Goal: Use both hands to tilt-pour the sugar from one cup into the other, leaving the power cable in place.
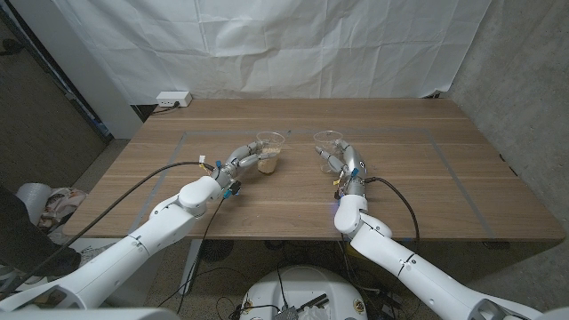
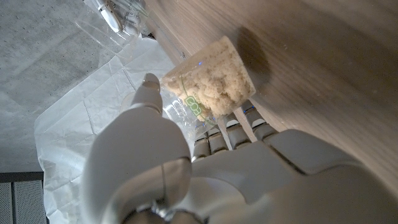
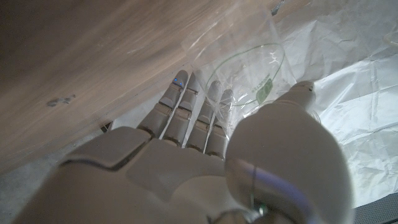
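Head view: left hand point(image 1: 238, 163) grips the sugar cup point(image 1: 270, 151); right hand point(image 1: 342, 163) grips the empty cup point(image 1: 328, 144) beside it on the counter point(image 1: 427, 191). Both look thin and crushable, so wrap fingers point(image 2: 214, 140) gently mid-wall.

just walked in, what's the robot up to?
Each hand is on a clear plastic cup on the wooden table. The left hand grips the cup of sugar; the right hand grips the empty cup. Both cups look upright and apart, so pouring has not begun.
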You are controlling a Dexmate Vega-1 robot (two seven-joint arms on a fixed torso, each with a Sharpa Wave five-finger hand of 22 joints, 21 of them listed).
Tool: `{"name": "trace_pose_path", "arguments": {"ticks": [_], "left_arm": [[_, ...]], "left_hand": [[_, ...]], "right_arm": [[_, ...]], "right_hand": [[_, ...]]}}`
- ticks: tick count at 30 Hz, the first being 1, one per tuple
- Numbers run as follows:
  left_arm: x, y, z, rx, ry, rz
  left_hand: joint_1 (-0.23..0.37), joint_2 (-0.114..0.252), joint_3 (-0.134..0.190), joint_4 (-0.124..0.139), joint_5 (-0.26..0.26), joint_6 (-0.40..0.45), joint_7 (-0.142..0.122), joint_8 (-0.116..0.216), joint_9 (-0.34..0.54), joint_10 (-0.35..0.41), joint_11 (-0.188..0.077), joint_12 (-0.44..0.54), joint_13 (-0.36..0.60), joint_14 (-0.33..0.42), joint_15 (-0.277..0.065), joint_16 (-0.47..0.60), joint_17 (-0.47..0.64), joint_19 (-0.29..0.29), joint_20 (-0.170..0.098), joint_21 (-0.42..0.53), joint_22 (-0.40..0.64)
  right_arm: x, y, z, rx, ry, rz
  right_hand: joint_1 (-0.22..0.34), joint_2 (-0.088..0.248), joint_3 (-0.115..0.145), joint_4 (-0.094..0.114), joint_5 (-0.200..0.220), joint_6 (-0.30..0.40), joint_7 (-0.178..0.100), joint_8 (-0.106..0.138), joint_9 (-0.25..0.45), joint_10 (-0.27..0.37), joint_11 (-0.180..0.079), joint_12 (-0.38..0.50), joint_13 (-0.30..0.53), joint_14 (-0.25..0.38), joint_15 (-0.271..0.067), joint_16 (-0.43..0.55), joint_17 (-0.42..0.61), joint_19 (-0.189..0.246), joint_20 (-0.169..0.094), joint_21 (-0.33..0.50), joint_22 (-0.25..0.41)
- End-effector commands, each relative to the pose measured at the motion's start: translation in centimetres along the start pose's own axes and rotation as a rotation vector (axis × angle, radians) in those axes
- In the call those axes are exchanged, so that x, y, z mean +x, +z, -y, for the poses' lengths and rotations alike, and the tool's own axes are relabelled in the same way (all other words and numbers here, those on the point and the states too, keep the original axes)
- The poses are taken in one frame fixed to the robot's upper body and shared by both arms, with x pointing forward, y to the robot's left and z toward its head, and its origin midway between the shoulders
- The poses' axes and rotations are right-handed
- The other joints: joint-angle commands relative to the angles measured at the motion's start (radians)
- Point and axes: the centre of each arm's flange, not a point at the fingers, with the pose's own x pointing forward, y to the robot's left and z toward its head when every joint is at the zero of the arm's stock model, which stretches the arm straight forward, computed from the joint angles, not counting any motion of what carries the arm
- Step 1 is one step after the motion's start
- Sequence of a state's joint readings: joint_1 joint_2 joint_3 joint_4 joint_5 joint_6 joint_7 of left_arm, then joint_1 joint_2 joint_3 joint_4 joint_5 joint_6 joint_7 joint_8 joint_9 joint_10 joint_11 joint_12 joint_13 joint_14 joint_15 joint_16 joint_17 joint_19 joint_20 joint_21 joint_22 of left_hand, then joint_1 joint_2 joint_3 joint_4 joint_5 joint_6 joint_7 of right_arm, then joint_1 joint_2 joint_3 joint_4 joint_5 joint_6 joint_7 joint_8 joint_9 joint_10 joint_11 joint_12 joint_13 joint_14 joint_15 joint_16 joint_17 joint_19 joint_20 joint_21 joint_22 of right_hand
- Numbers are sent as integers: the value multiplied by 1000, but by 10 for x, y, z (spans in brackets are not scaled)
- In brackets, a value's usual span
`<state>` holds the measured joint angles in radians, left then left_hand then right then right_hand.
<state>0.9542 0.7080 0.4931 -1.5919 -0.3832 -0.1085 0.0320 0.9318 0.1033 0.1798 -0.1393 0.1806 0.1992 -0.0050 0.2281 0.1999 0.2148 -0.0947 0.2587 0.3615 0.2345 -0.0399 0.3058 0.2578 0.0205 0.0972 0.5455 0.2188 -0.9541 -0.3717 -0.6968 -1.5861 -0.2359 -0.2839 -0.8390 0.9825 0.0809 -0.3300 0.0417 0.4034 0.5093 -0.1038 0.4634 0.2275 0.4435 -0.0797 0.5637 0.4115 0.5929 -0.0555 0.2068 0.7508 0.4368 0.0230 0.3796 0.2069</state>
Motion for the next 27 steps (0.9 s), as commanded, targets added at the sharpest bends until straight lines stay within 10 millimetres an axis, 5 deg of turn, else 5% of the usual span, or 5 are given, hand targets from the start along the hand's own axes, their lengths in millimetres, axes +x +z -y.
{"name": "trace_pose_path", "arguments": {"ticks": [1, 11, 21, 27], "left_arm": [[-4, 2, -1, 11, -23, 1], [-2, 4, -2, 25, -80, 6], [0, 4, -2, 29, -111, 6], [1, 5, -3, 29, -129, 9]], "left_hand": [[-3, -13, -1, -1, 1, -24, 1, -15, 1, -23, 2, -10, 0, -20, -15, -9, 2, -13, 4, -1, -1], [-7, -38, -15, -3, 3, -171, 4, -52, -4, -164, 17, -59, -22, -150, 36, -79, -19, -105, 39, -40, -11], [-18, -56, -29, 2, 9, -291, 17, -54, -7, -269, 32, -70, -40, -236, 64, -115, -41, -152, 49, -70, -19], [-35, -66, -42, 10, 14, -370, 50, -55, -9, -345, 78, -73, -52, -321, 103, -129, -50, -196, 61, -96, -22]], "right_arm": [[-2, 2, 1, -23, 46, 6], [-1, 0, 3, -3, 73, -6], [2, -1, 3, 11, 94, -13], [4, -4, 4, 50, 135, -22]], "right_hand": [[-24, -14, -6, 18, 3, -55, 6, -29, -2, -45, 26, -34, -12, -31, -97, -7, -6, -9, 13, -1, 1], [-98, -56, -10, 49, -6, -217, 45, -119, -12, -140, 76, -114, -44, -122, -53, -20, -49, -43, 45, -15, -1], [-140, -77, -7, 63, -8, -338, 70, -190, -17, -217, 94, -164, -61, -190, -22, -19, -72, -84, 67, -33, -3], [-168, -95, -7, 70, -9, -407, 85, -232, -18, -276, 108, -200, -71, -254, 5, -23, -88, -120, 92, -51, -5]]}}
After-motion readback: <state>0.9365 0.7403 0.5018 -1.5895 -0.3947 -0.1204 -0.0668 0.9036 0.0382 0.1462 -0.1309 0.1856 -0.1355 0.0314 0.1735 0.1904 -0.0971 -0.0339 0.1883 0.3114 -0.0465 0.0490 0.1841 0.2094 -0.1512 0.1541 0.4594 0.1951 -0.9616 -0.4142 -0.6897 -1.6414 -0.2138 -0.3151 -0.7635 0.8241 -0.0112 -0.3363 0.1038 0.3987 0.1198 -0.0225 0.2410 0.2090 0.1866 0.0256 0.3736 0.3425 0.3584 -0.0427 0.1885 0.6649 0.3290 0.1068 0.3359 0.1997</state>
